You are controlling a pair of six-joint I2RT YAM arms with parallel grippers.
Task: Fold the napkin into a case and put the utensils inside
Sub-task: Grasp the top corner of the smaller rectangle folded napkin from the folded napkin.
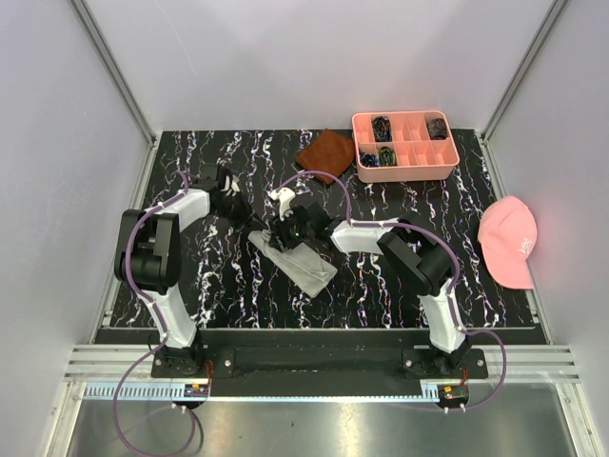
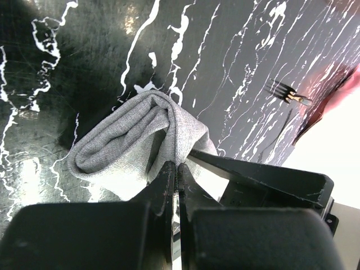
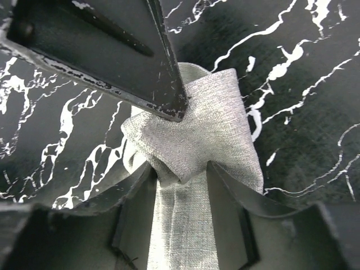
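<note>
The light grey napkin (image 1: 309, 268) lies as a narrow folded strip mid-table, slanting from upper left to lower right. My left gripper (image 1: 271, 224) is shut on the napkin's bunched upper end (image 2: 129, 135), its jaws (image 2: 175, 166) pressed together on a fold. My right gripper (image 1: 297, 236) meets it from the right. Its fingers (image 3: 181, 169) sit on either side of a bunched fold there, still part open and closing. A left finger (image 3: 140, 56) crosses the top of the right wrist view. A silver fork (image 2: 289, 93) lies on the table beyond the napkin. I cannot see the other utensil.
A pink compartment tray (image 1: 404, 174) with small dark items stands at the back right, with a rust-brown cloth (image 1: 326, 152) to its left. A pink cap (image 1: 509, 243) lies at the table's right edge. White walls close in the table on three sides.
</note>
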